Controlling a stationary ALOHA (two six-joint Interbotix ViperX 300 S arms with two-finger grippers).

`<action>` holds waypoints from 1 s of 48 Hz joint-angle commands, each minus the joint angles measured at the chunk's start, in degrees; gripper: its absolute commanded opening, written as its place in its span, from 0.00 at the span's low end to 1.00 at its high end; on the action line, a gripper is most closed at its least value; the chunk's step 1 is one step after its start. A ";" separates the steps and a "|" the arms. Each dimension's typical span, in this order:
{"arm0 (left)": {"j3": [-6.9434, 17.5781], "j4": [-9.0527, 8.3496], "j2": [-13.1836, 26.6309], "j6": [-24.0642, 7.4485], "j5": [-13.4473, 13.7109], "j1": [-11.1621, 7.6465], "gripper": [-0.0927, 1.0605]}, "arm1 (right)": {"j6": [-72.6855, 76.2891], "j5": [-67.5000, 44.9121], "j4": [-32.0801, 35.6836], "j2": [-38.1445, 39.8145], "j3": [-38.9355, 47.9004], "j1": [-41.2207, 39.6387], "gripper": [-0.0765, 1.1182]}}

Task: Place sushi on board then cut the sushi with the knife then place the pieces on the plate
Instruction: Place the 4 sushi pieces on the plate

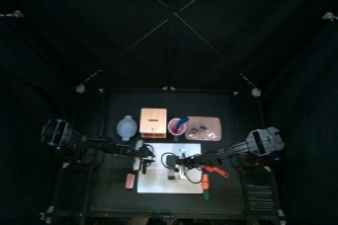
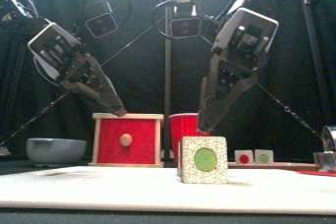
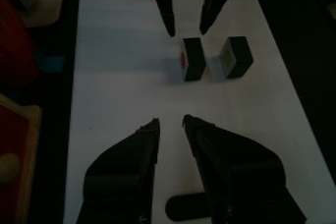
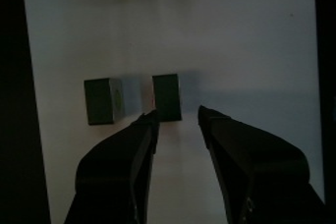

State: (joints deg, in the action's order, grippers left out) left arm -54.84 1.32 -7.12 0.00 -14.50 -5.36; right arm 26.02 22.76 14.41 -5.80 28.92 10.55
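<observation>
sushi: two sushi blocks (image 3: pixel 195 59), dark green sides, upright on the cutting board (image 3: pixel 112 81), side by side w/ a narrow gap, not touching. The face in the front view is speckled white w/ a round green centre, squarish w/ soft corners.
board: flat, smooth, plain white rectangle, mid tabletop (image 1: pixel 113 197).
left end effector (image 3: pixel 171 122): jaws spread a little, nothing between em. It hangs low over the board, near the blocks but apart, w/ bare board between.
right end effector (image 4: pixel 178 113): jaws spread too, empty. Tips are just by the blocks, coming from the opposite side.
room: blocks sit well in from the board's long edges, w/ open white either side.
back row: blue-grey bowl (image 2: pixel 55 149), pale wooden box (image 2: pixel 128 140) w/ red drawer front, red cup (image 2: pixel 184 128) and flat pink tray (image 1: pixel 207 123), all behind the board.
</observation>
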 commanded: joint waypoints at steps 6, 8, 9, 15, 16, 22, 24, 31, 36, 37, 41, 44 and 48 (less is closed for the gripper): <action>0.79 0.26 -0.18 0.00 -0.35 0.00 0.68 | -0.18 1.58 0.09 -1.67 -3.96 0.35 0.70; 0.79 0.26 -0.18 0.00 -0.26 0.00 0.68 | -0.26 2.20 0.09 -2.37 -4.39 0.35 0.70; 0.79 0.35 -0.18 0.00 -0.35 0.00 0.68 | -0.35 2.37 0.09 -2.64 -4.57 0.35 0.70; 0.70 0.35 -0.18 0.00 -0.35 0.00 0.68 | -0.35 2.99 0.53 -3.96 -5.36 0.09 0.70; 0.70 0.35 -0.18 0.00 -0.26 0.00 0.68 | -0.35 2.99 0.62 -4.22 -5.45 0.09 0.70; 0.70 0.35 -0.18 0.00 -0.26 0.00 0.68 | 0.00 2.99 1.14 -5.27 -5.54 0.09 0.68; 0.62 0.35 -0.18 0.00 -0.26 0.00 0.68 | 0.00 2.99 1.14 -5.45 -5.54 0.09 0.66; 0.62 0.44 -0.18 0.00 -0.18 0.00 0.68 | 0.09 2.99 0.88 -5.10 -4.92 0.00 0.53; 0.62 0.44 -0.18 -0.09 -0.26 0.00 0.68 | 0.09 3.08 0.70 -3.08 -3.69 -0.62 0.49; 0.62 0.44 -0.18 -0.09 -0.26 0.00 0.68 | 0.09 3.16 0.70 -2.55 -3.25 -0.88 0.50; 0.62 0.44 -0.18 -0.09 -0.26 0.00 0.68 | 0.26 3.69 0.62 0.44 -0.97 -1.93 0.50; 0.62 0.44 -0.18 -0.09 -0.18 0.00 0.68 | 0.62 4.22 0.53 3.34 1.41 -3.25 0.50; 0.53 0.44 -0.18 -0.09 -0.18 0.00 0.68 | 1.32 5.10 0.62 8.53 5.63 -5.80 0.50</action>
State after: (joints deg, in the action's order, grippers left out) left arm -54.84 1.67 -7.03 0.00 -14.41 -5.36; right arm 27.33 27.33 14.94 -3.87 32.08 7.21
